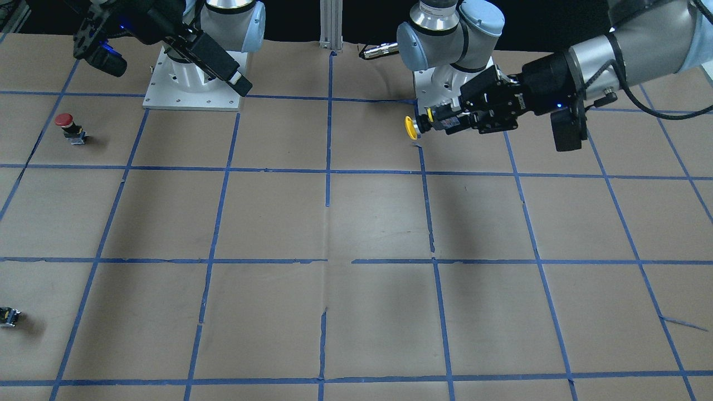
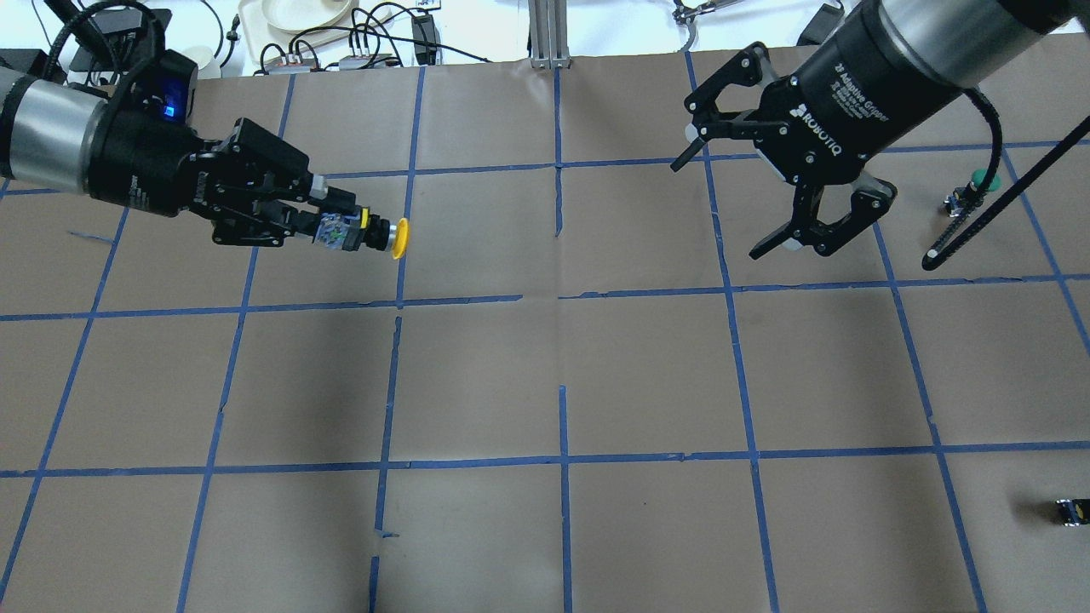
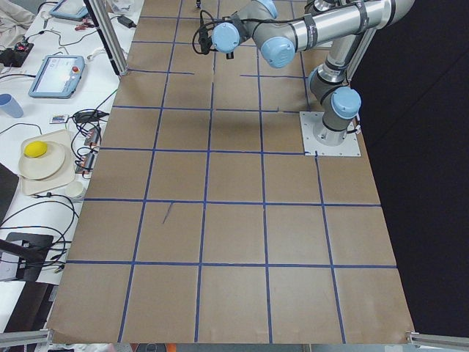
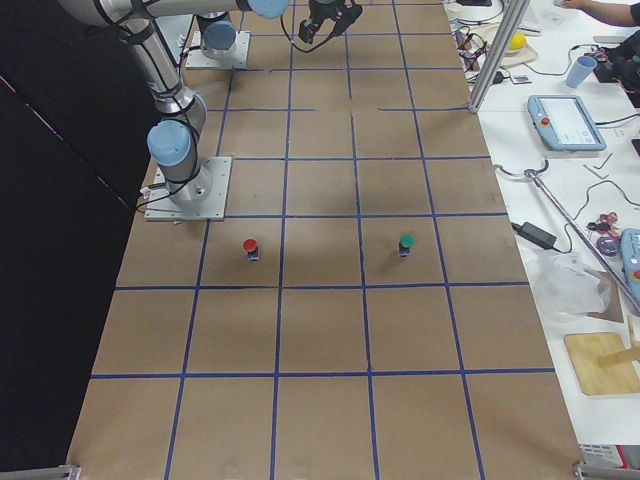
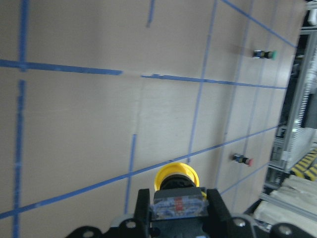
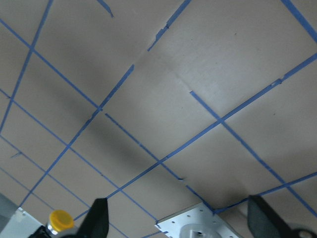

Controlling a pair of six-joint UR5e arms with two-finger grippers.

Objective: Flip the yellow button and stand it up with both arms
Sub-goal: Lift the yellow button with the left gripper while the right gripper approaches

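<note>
The yellow button (image 2: 375,233) is held horizontally in the air, its yellow cap (image 1: 410,127) pointing toward the table's middle. My left gripper (image 2: 338,227) is shut on the button's grey-black base block, well above the table. In the left wrist view the cap (image 5: 177,174) sticks out past the clamped block (image 5: 177,208). My right gripper (image 2: 717,209) is open and empty, raised over the right half and apart from the button. In the right wrist view its fingers (image 6: 98,222) frame the table, and the yellow cap (image 6: 60,218) shows at the bottom left.
A red-capped button (image 1: 67,126) and a green-capped button (image 2: 981,181) stand on the robot's right side. Brown paper with a blue tape grid covers the table (image 2: 562,366). The arm bases (image 1: 192,83) stand at the back.
</note>
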